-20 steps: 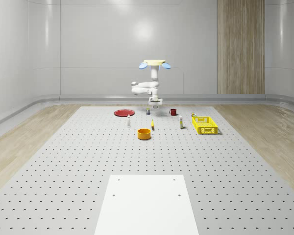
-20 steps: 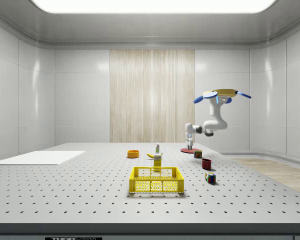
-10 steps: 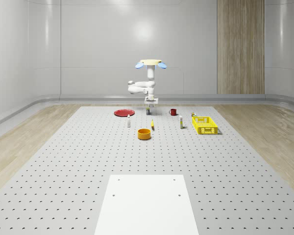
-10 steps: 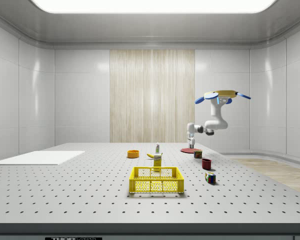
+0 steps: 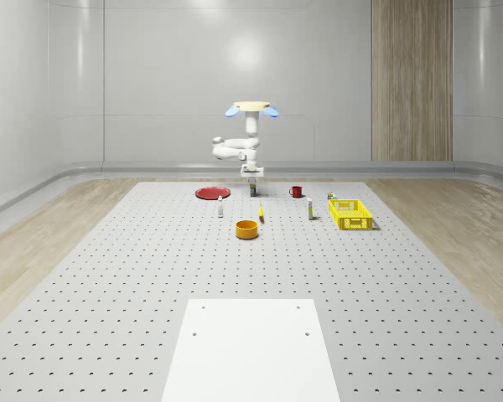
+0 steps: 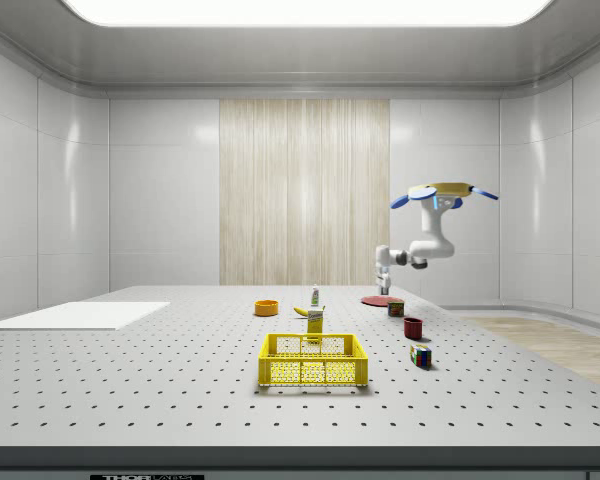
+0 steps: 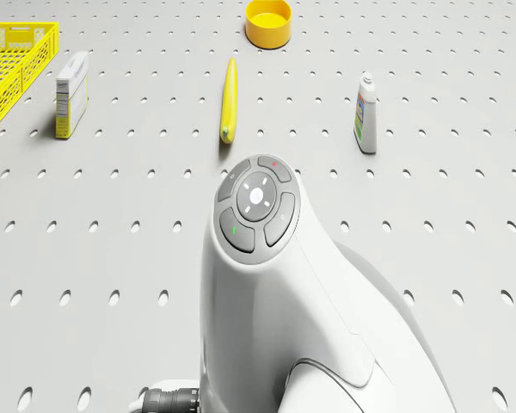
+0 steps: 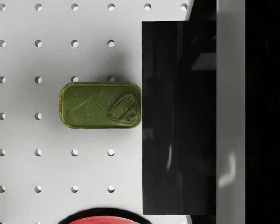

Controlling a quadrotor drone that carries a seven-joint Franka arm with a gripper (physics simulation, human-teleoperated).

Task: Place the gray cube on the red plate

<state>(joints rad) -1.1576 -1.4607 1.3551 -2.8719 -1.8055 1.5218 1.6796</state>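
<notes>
The drone [image 5: 251,107] hovers over the far end of the table, arm bent down beneath it. My gripper [image 5: 251,174] hangs a little above a green tin can [image 5: 252,191], to the right of the red plate [image 5: 211,193] in the whole-scene view. In the wrist view a dark glossy gray cube [image 8: 177,116] sits close to the camera with the gripper shut on it. Beside the cube lies the green tin can [image 8: 101,105], and a rim of the red plate [image 8: 100,219] shows beyond the can. In the side view the gripper [image 6: 383,283] hangs just above the plate [image 6: 380,300].
An orange bowl [image 5: 247,229], a banana [image 7: 229,99], a small bottle [image 7: 365,114] and a carton [image 7: 71,93] stand nearer on the table. A yellow basket [image 5: 350,213] and a red mug [image 5: 296,192] are to the right. A white sheet [image 5: 251,347] lies at the near edge.
The drone, arm and gripper have drifted toward the whole-scene view's left, from over the gap beside the mug to over the green can, nearer the red plate.
</notes>
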